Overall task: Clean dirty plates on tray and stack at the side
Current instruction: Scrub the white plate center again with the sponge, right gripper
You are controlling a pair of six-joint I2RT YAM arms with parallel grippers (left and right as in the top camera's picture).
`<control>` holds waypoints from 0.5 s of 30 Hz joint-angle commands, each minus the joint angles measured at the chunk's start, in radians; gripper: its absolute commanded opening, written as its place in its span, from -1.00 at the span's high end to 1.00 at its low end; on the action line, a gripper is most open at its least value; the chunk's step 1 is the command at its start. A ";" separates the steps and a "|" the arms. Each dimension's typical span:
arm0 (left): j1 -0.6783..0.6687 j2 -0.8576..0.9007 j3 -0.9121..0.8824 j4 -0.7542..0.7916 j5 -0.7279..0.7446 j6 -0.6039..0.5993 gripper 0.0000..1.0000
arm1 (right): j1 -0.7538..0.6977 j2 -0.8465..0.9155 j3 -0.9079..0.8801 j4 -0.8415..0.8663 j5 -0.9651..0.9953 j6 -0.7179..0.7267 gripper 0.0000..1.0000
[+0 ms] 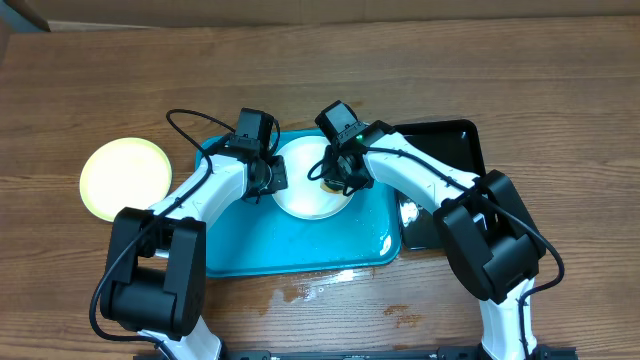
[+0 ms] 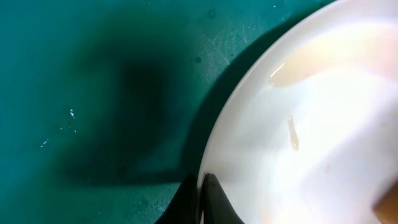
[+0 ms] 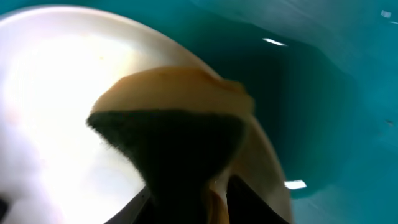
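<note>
- We see the turquoise tray [image 1: 300, 250] in the middle of the wooden table [image 1: 500, 70], with both arms reaching in over its far half. The near half of the tray is bare apart from a few wet glints.
- The black tray [image 1: 450, 140] lies just beside the turquoise tray's right rim, under the right arm, so that side is tight. The table beyond the far rim is open.
- A wet patch [image 1: 305, 290] marks the wood against the tray's near rim.
- The white plate [image 1: 300, 200] sits on the tray's far half, between the two grippers. Its surface looks glossy and wet, with a pale brownish film near the rim in the left wrist view.
- The yellow-green plate [image 1: 125, 178] lies flat on the table, well apart from the tray's left rim.
- The left gripper [image 1: 272, 178] is closed down tight, pinching the white plate's left rim.
- The right gripper [image 1: 335, 182] is over the plate with the sponge [image 3: 174, 93] between its fingers. The sponge is tan with a dark scrub face. We cannot tell whether the fingers are clamping it.
</note>
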 commanded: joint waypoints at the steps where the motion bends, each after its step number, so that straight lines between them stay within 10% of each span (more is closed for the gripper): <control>1: 0.007 0.031 -0.016 -0.003 -0.032 0.016 0.92 | 0.004 0.092 -0.024 -0.066 0.046 -0.008 0.38; 6: 0.007 0.031 -0.016 -0.002 -0.033 0.016 0.92 | 0.028 0.092 -0.024 -0.098 0.063 -0.003 0.54; 8: 0.007 0.031 -0.016 0.000 -0.033 0.016 0.92 | 0.038 0.093 -0.026 -0.099 0.077 -0.003 0.90; 15: 0.007 0.031 -0.016 0.000 -0.032 0.024 0.92 | 0.044 0.102 -0.029 -0.089 0.129 0.068 0.93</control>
